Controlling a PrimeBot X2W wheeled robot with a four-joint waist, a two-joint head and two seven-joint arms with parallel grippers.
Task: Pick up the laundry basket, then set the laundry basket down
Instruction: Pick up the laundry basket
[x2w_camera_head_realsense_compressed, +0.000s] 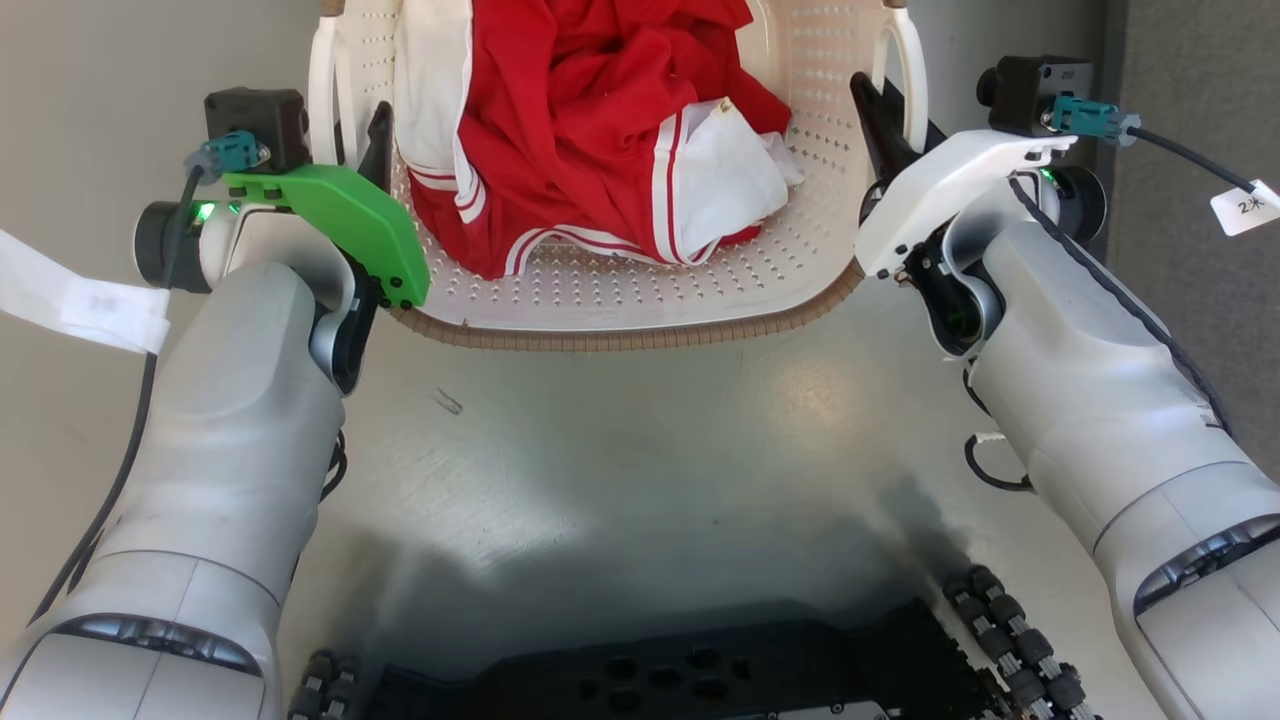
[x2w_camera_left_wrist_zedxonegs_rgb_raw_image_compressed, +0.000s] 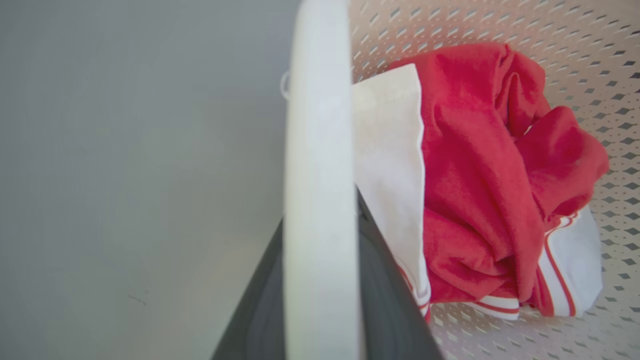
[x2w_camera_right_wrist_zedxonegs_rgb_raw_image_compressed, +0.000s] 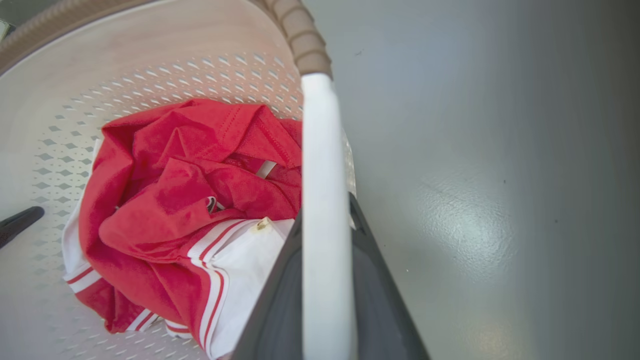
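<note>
Laundry basket (x2w_camera_head_realsense_compressed: 620, 290) sits at top centre of the head view, straight ahead of me, over the grey floor (x2w_camera_head_realsense_compressed: 640, 440). I can't tell if its base is touching the floor, since it's hidden. The basket is cream with a perforated wall, and its brown woven-look rim is nearest me. Inside is a crumpled red and white garment (x2w_camera_head_realsense_compressed: 590, 110), piled toward the middle and far side. My left gripper (x2w_camera_head_realsense_compressed: 365, 125) is at the left handle (x2w_camera_head_realsense_compressed: 322, 80). In the left wrist view that white handle (x2w_camera_left_wrist_zedxonegs_rgb_raw_image_compressed: 317, 175) runs straight up between my two dark fingers (x2w_camera_left_wrist_zedxonegs_rgb_raw_image_compressed: 385, 280), with a finger pressed against it on each side, so the gripper is clamped on it. It's the same on the other side. My right gripper (x2w_camera_head_realsense_compressed: 890, 110) is at the right handle (x2w_camera_head_realsense_compressed: 912, 70), and in the right wrist view the white bar (x2w_camera_right_wrist_zedxonegs_rgb_raw_image_compressed: 325, 200) lies between the dark fingers (x2w_camera_right_wrist_zedxonegs_rgb_raw_image_compressed: 380, 290) with no gap on either side, so that gripper is clamped too. The inner finger of each gripper is inside the basket, just beside the garment. In the right wrist view, a dark fingertip (x2w_camera_right_wrist_zedxonegs_rgb_raw_image_compressed: 20, 222) of my left gripper shows against the far wall at the left edge. Both forearms angle in toward the basket, and my dark wheeled base (x2w_camera_head_realsense_compressed: 680, 680) is at the bottom of the head view, well apart from the basket.
</note>
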